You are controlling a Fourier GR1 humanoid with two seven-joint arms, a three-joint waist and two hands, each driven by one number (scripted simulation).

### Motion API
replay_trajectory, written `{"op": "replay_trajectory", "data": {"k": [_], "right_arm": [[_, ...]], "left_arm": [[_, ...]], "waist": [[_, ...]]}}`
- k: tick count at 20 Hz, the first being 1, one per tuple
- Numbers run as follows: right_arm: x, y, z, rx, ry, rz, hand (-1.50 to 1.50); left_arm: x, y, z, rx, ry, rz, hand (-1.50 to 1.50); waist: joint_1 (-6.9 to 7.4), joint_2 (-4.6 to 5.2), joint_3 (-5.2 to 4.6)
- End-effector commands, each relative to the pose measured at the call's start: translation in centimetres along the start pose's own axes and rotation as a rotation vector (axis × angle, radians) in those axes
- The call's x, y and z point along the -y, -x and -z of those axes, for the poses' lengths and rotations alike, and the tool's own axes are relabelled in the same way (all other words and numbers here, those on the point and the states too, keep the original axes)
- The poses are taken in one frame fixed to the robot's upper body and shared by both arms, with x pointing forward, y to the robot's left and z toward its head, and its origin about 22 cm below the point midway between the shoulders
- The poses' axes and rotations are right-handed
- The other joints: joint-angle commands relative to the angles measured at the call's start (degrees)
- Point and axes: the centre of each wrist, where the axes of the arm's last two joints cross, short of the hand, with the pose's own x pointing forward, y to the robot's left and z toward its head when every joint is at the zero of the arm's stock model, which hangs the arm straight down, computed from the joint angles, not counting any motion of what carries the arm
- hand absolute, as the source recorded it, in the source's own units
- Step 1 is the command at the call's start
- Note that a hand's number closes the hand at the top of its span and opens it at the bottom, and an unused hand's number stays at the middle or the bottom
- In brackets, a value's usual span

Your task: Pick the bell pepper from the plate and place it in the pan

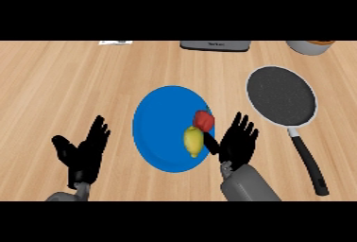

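Note:
A blue plate (159, 126) lies in the middle of the wooden counter. On its right side sit a red bell pepper (204, 120) and, just below it, a yellow lemon (193, 141). A dark speckled pan (281, 96) with a black handle (309, 163) lies to the right. My right hand (235, 142) is open at the plate's right edge, fingers straight, thumb close to the lemon and pepper. At the lower left, off the plate, my left hand (83, 153) rests open with fingers up.
A grey appliance (215, 45) stands at the back edge, a round container (311, 46) at the back right, and a small white item (115, 42) at the back left. Bare wood spreads to the left of the plate.

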Motion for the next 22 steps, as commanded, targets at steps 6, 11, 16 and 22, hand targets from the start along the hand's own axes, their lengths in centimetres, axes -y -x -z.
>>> {"op": "replay_trajectory", "data": {"k": [6, 11, 16, 22], "right_arm": [[2.4, -5.2, -2.1, -0.081, 0.026, -0.090, -1.50], [2.3, -5.3, -1.6, -0.093, 0.040, -0.114, -1.50], [1.1, -4.5, -1.1, -0.130, 0.008, -0.102, -1.50], [0.4, -5.8, -3.4, 0.016, 0.078, -0.156, 1.50]], "left_arm": [[0.0, -0.2, 0.3, 0.001, -0.016, -0.016, 0.00], [-0.3, 0.5, -0.8, -0.017, -0.021, -0.001, 0.00], [0.5, 0.0, -1.1, -0.003, -0.019, -0.005, 0.00], [-1.9, 1.0, -0.3, -0.006, -0.038, -0.012, 0.00]], "waist": [[-1.43, 0.25, 0.33], [-1.54, 0.01, 0.35], [-1.40, 0.11, 0.43], [-2.13, 0.41, 0.38]]}}
